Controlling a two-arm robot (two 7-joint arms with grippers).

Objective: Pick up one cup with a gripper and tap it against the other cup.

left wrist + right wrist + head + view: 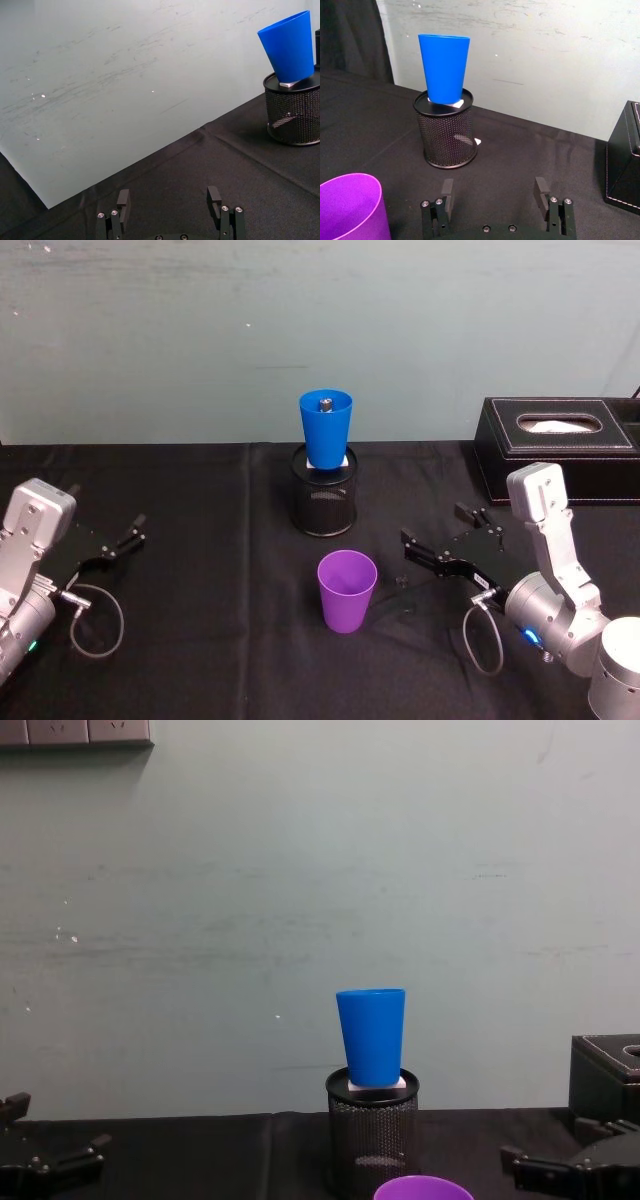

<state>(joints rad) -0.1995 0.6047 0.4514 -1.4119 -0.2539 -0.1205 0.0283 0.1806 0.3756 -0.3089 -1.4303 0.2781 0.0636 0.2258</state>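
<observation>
Head view is showing the right gripper [427,550] sitting wide open beside the purple cup [347,590], which looks light and slippery, so pinching its wall near the rim seems best.

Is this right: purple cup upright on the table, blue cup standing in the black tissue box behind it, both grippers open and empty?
Not quite. The blue cup stands on the black mesh pen holder, not the tissue box, which sits off to the right; the head view shows it. The rest holds: purple cup upright on the table, left gripper and right gripper open and empty.
</observation>
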